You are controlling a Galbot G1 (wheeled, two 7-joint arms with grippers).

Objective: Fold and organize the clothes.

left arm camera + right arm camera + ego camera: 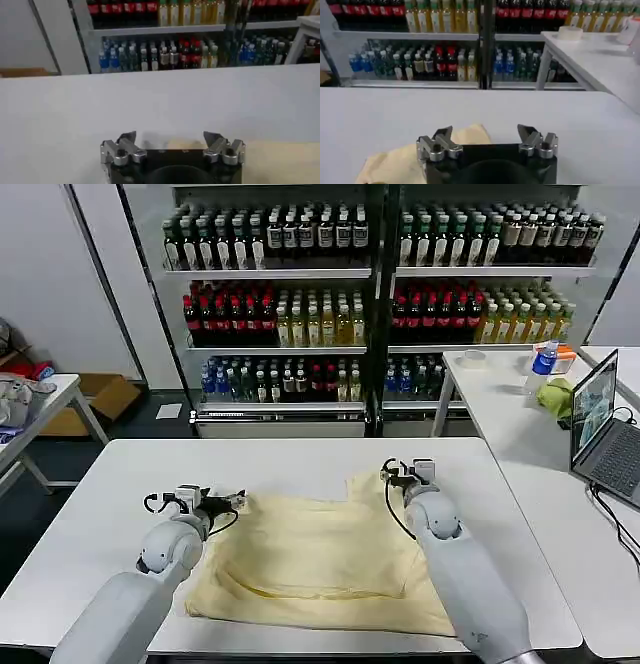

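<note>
The head view takes in the whole cream-yellow garment (320,559) spread flat on the white table (100,494), its long axis running from nine to three o'clock and its collar end toward twelve. The wrist views catch just a cloth corner each. The left pincer (232,501) sits at the garment's ten o'clock corner; in its wrist view the left pincer (172,142) has its fingers spread apart over bare table, with cloth beside it. The right pincer (392,474) hovers at the one o'clock corner; in its own view the right pincer (486,138) is likewise spread wide, gripping nothing, cloth under one finger. Beyond the table at twelve o'clock stand shelves of bottles (370,294). At two o'clock a side table carries a laptop (600,424) and a green cloth (556,396). Both arms reach to the garment's far corners.
</note>
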